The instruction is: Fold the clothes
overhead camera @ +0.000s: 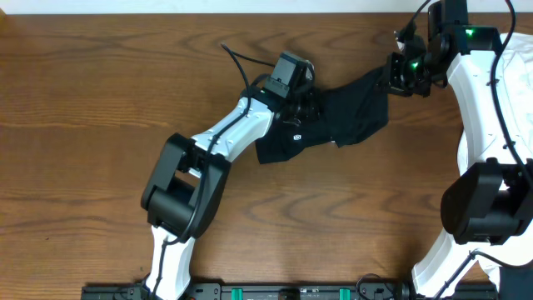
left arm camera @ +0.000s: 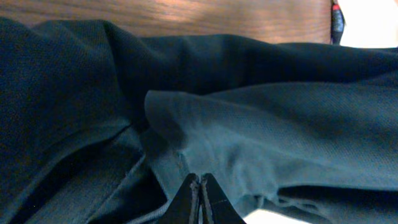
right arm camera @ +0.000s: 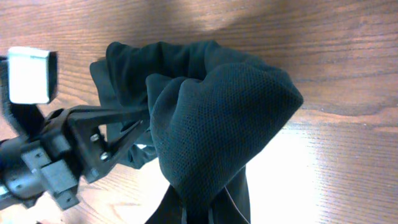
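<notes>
A black garment (overhead camera: 346, 117) lies crumpled on the wooden table, stretched from centre to upper right. My left gripper (overhead camera: 301, 107) is at its left part; in the left wrist view its jaws (left arm camera: 200, 194) are closed together with the dark cloth (left arm camera: 261, 130) all around them. My right gripper (overhead camera: 391, 75) is shut on the garment's right end and holds it lifted; in the right wrist view the mesh cloth (right arm camera: 217, 118) bunches up from between the jaws (right arm camera: 198, 214). The left gripper (right arm camera: 93, 143) also shows there, on the cloth.
The wooden table (overhead camera: 100, 100) extends left and in front of the garment. A white surface (overhead camera: 520, 67) lies at the right edge. The right arm's base (overhead camera: 369, 291) stands at the lower right.
</notes>
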{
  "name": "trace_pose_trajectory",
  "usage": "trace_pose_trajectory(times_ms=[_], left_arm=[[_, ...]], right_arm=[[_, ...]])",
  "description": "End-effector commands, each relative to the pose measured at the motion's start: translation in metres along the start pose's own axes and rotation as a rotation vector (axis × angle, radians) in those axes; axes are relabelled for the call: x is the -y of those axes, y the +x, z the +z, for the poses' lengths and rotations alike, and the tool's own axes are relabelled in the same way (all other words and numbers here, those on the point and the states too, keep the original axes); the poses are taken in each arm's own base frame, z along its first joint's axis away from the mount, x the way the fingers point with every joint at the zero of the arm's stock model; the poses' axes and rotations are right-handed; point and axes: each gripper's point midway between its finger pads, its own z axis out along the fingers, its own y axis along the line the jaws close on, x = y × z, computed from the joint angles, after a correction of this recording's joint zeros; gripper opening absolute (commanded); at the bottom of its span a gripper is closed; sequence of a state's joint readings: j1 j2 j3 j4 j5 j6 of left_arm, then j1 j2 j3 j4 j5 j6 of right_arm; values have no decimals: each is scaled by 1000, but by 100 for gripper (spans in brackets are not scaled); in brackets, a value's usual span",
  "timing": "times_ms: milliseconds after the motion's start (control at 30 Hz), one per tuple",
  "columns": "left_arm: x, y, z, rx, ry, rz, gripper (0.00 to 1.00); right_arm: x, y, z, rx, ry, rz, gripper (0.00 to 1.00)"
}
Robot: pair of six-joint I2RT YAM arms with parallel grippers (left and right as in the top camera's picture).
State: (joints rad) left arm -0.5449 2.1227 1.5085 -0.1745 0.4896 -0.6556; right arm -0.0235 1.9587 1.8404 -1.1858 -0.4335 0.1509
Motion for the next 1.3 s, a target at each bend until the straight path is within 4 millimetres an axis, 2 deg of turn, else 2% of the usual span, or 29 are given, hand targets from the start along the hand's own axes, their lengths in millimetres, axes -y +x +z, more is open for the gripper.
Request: trace_pose_trajectory(times_ms=[0,167,267,400,633,700,767,833,1067,1133,1267], left_arm=[[-16,19,23,-44,-37,-51,6],[-1,28,33,-50,-5,-12,6],[-2,29,36,-36,-21,-31,6],[-10,32,45,-43,-34,-43,6],[-46,51,75,-97,-88,-85,6],[-50,54,77,-104,-95,-88,6],[-45,53,76,-108,-76,-84,6],[-27,47,70,-109,-12,-59,6],[24,17,28,-21,76,6,6],[28,9,22,13,67,16,6],[21,1,20,54,30,20,6]], right_arm=[[-10,-8,-23,61,-18,-39,1],[-10,-6,-23,54,-17,-36,1],[-11,-4,-22,45,-17,-35,1],[-15,-1,-20,32,-18,-42,1],[-22,3,-17,19,-21,-55,1],[-22,3,-17,19,-21,-55,1],[-22,3,-17,19,-21,-55,1],[-21,3,-17,19,-20,-55,1],[-18,4,-17,18,2,-53,1],[-18,4,-17,18,1,-53,1],[-18,4,-17,17,2,-53,1]])
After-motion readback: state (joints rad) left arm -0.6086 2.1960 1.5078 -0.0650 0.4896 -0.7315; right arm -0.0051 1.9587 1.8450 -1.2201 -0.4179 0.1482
